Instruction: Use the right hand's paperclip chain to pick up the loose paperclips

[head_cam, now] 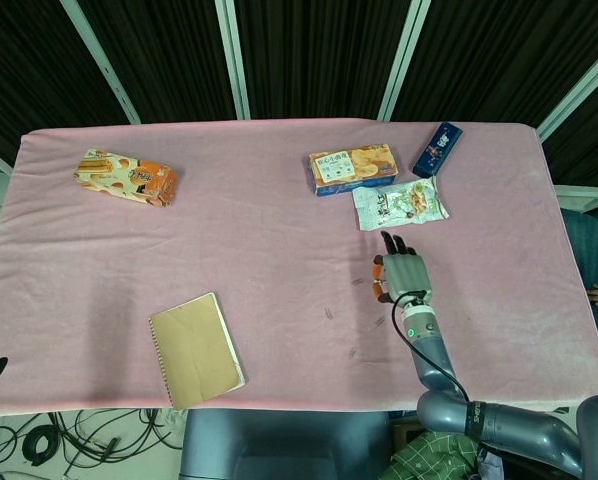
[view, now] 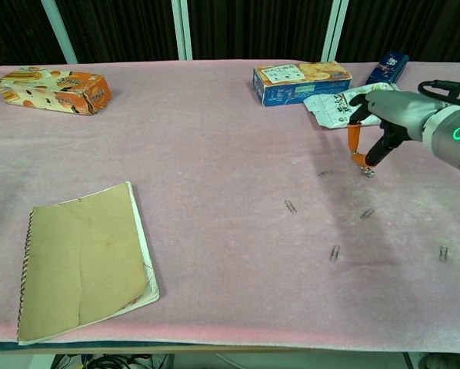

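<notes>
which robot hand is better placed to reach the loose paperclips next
The right robot hand. It hovers beside the nearest paperclip, with the others close by on the pink cloth. The left robot hand is barely in view at the far left.
</notes>
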Tool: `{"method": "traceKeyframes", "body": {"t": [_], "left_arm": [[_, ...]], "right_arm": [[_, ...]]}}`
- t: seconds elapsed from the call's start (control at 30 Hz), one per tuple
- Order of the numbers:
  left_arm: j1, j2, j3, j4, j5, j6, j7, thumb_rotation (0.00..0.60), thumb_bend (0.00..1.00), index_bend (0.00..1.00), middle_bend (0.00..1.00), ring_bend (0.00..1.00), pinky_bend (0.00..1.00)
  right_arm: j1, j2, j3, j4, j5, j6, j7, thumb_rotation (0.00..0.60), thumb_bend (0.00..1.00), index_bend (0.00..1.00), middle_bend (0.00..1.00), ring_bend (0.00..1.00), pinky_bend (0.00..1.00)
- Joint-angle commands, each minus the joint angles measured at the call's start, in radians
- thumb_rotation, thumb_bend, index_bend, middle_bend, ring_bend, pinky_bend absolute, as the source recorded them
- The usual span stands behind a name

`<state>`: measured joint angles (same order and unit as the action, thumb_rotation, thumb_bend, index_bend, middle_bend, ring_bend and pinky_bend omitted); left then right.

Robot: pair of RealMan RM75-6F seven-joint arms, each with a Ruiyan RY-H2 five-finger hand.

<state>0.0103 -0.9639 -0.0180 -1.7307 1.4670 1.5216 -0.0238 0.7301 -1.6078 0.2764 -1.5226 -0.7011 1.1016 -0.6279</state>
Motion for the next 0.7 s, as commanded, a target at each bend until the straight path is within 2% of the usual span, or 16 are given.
{"method": "traceKeyframes", "body": {"t": [0.03,0.7], "left_arm": [[0.001,0.001,0.000,0.000,0.000,0.002,-0.003,0.600,0.22,0.03,0.00,0.00,0.00],[0.003,0.004,0.000,0.000,0.002,0.005,-0.010,0.600,0.22,0.03,0.00,0.00,0.00]], "right_arm": [[0.002,0.004,0.007,-0.014,0.005,0.001,0.008,0.600,0.32,0.56,0.00,0.01,0.19],[0.022,0.020,0.033,-0.091,0.007,0.014,0.038,0.600,0.32,0.57,0.00,0.01,0.19]]}}
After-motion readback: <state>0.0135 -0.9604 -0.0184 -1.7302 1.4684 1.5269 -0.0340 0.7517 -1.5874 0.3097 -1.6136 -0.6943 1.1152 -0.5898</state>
